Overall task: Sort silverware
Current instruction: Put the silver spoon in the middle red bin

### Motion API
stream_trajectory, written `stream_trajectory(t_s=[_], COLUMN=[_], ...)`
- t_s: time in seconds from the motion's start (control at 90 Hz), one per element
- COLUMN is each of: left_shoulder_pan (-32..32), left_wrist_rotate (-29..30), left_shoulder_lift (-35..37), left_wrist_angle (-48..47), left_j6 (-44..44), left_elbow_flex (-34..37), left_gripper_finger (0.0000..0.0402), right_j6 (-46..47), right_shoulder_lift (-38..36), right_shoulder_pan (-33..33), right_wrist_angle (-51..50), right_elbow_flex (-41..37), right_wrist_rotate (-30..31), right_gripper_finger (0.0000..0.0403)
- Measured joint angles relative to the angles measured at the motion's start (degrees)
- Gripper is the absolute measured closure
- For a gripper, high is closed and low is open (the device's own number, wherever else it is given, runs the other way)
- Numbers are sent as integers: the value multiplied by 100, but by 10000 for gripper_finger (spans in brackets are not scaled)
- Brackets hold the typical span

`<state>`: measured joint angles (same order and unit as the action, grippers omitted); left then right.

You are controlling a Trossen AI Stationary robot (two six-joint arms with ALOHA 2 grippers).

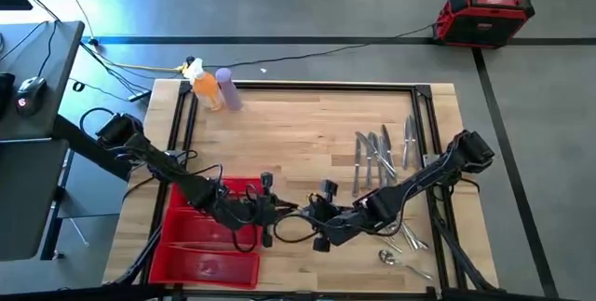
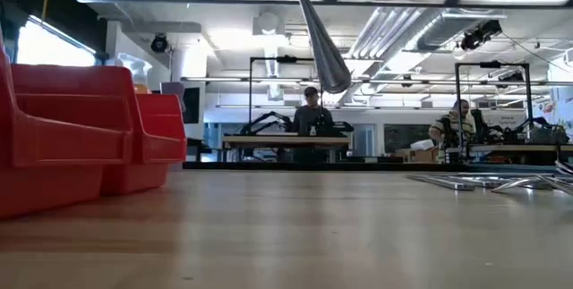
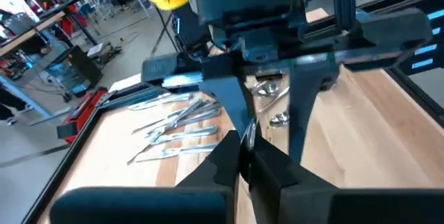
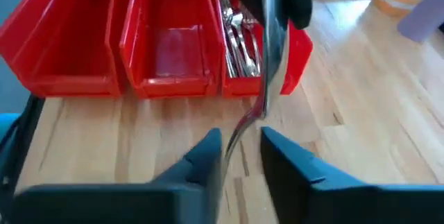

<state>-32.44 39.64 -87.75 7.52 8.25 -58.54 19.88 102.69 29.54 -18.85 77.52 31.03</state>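
Silverware piece, slim shiny silver-metal utensil [image 4: 267, 64], held off the worktop just beside the red plastic three-bin tray [image 1: 200, 268].

Left hand [image 3: 244, 151] is closed on the utensil. Right hand [image 4: 239, 144] faces it from the side away from the tray, its fingers parted either side of the shaft and seemingly gripping nothing. The long axis runs from one hand to the other and hangs steeply toward the worktop in the low view. The left hand is nearer the tray, and the bin closest to it already holds sorted silver-metal cutlery [image 4: 232, 37]. Judged a transfer, with the drop into a bin next. Loose silver-metal forks, knives and spoons [image 1: 377, 157] lie well apart from the tray, beyond the right hand. Whether the held piece is a spoon or a knife cannot be told, as its upper end is covered by the hand.
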Motion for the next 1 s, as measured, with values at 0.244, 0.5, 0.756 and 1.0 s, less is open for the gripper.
stream_trajectory(t_s=[0.244,0.5,0.756,1.0], left_shoulder_pan=[-324,-1510,-2407,-3247], left_wrist_rotate=[1151,2923,3273,3308], left_shoulder_lift=[306,1105,1198,1142], left_wrist_angle=[-880,-3540,-5140,-4992], left_j6=[-567,-3093,-5402,-5873], left_elbow_flex=[0,0,13,13], left_gripper_finger=[401,402,401,401], right_j6=[1235,2725,3556,3567], right_shoulder_lift=[-4,-4,-2,-2], right_shoulder_pan=[137,1184,1710,1658], right_wrist_angle=[-2269,-3890,-4128,-4133], right_elbow_flex=[787,1085,1078,1075], right_wrist_rotate=[648,2133,2445,2378], right_gripper_finger=[185,203,236,249])
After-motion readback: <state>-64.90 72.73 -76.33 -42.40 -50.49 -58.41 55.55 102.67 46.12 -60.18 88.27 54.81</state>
